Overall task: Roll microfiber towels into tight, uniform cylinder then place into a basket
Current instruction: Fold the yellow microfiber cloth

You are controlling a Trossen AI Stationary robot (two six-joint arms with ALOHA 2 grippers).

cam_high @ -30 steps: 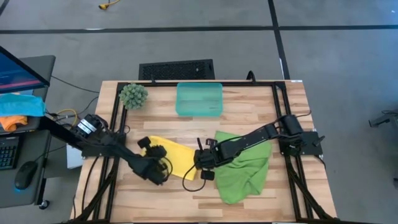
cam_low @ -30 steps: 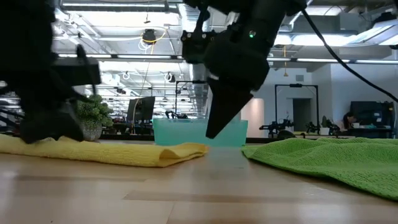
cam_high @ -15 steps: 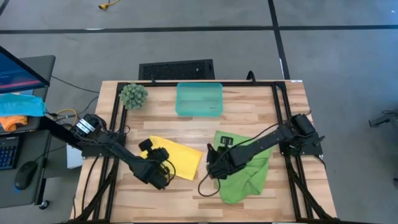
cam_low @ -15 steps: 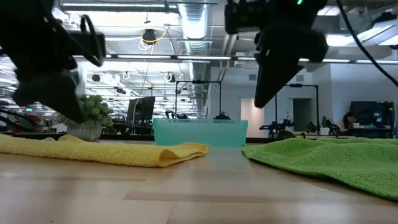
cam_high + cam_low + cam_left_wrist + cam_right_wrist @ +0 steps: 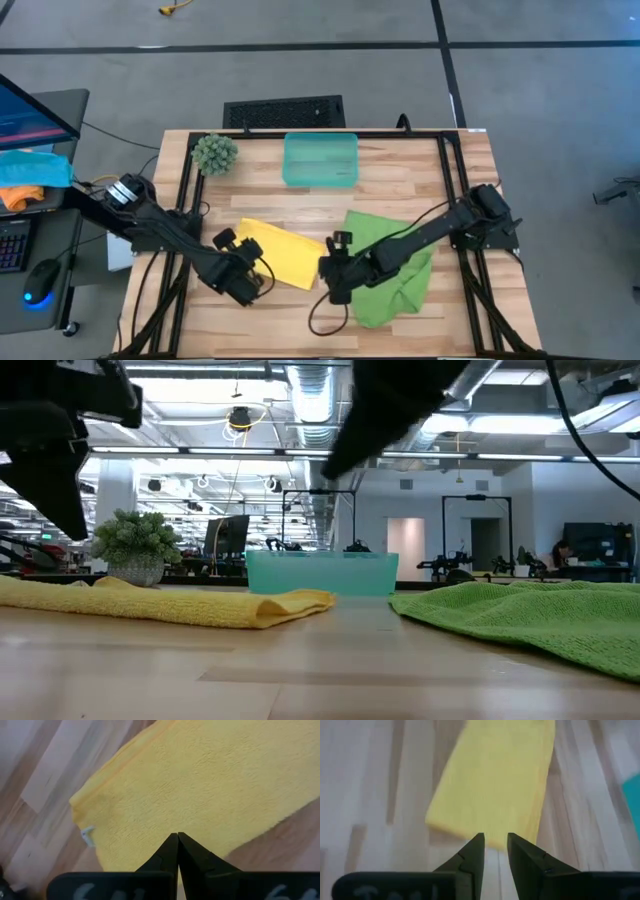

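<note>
Wood-plank table (image 5: 400, 195) on a grey concrete floor w/ black seam lines; low view looks into a big open room w/ ceiling ducts, strip lights & a person seated far back. Basket (image 5: 320, 159) sits at the far edge beside a fuzzy plant (image 5: 214, 153); yellow towel (image 5: 280, 254) lies flat mid-table, lime green towel (image 5: 395, 265) rumpled just beside it. Left gripper (image 5: 177, 840), fingers pressed together, hangs over the yellow towel's near-left corner; right gripper (image 5: 495, 842), fingers slightly apart & holding nothing, hovers betw. the two towels.
</note>
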